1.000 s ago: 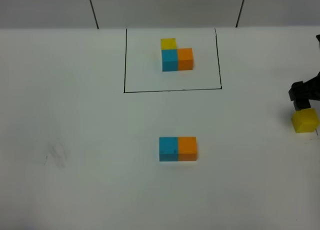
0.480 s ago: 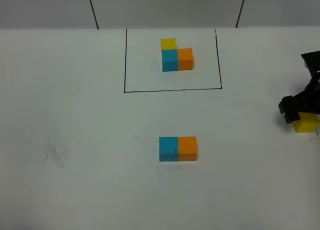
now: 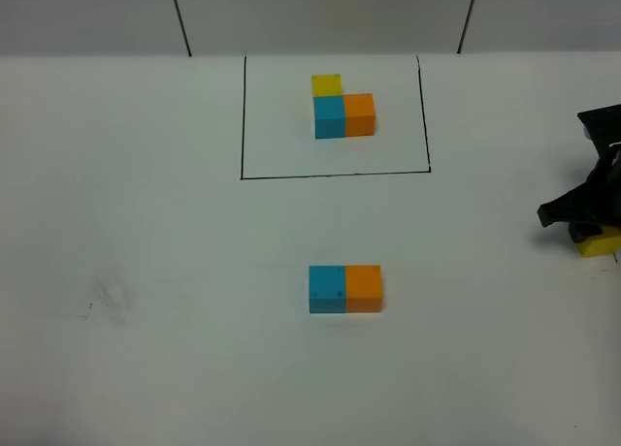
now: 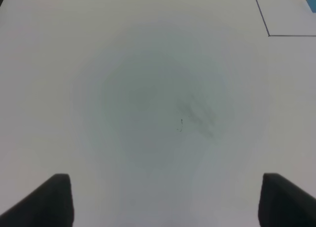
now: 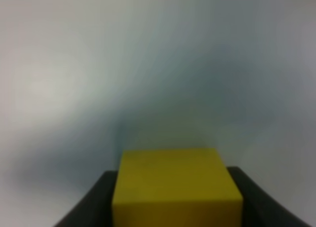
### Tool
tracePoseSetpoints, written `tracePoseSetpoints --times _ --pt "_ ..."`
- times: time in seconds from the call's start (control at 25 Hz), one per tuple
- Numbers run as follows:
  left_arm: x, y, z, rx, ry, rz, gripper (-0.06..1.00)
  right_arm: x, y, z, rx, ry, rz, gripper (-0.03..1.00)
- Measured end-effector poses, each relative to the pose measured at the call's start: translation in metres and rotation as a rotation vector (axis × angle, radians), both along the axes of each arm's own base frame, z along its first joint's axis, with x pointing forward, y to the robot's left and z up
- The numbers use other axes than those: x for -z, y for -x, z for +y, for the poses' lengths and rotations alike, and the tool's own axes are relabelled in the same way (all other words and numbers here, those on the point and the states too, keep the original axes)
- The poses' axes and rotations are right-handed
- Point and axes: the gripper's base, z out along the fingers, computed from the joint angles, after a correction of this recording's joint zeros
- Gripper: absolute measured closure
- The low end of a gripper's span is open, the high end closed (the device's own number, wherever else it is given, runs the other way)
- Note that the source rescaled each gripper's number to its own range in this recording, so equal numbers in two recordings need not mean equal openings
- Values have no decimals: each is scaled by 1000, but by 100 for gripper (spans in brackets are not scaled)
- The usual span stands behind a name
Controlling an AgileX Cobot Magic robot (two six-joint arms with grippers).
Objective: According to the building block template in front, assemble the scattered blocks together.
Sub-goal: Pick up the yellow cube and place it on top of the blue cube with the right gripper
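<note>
Right gripper [image 5: 175, 209] straddled the yellow cube [image 3: 602, 244], well right of the sky-blue–orange pair [image 3: 345, 288]; clamping indeterminable. Pick-up step; next, presumably, seating it behind the pair's sky-blue end.

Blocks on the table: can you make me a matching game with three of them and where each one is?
Things:
1. loose yellow block
2. loose sky-blue block
3. template's yellow block

Places:
A. inside the black drawn rectangle
B. touching the loose orange block
C. between the right fingers

Pairs: 1-C, 2-B, 3-A
</note>
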Motion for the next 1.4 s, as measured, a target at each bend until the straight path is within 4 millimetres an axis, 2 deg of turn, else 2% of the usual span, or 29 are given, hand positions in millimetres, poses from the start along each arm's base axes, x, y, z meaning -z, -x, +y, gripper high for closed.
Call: tracePoseSetpoints --times 0.12,0.24,0.36,0.48,0.64,0.72,0.92,1.12,1.4 --pt "0 0 0 0 0 0 15 -21 2 6 -11 9 11 51" --pt "0 0 0 0 0 0 15 -60 1 26 -6 -20 -48 51" --pt "0 0 0 0 0 0 15 -98 -3 61 -6 -104 -170 51" --pt "0 0 0 0 0 0 15 -114 -3 112 -37 -199 -244 51" --pt "0 0 0 0 0 0 15 -106 6 174 -1 -255 -237 51" --pt "0 0 0 0 0 0 15 -98 10 197 89 -262 -222 51" --pt "0 0 0 0 0 0 15 -86 21 251 139 -182 -244 51" --pt "0 0 0 0 0 0 15 -81 26 282 137 -136 -220 51" --pt "0 0 0 0 0 0 15 -63 29 296 98 -142 -140 51"
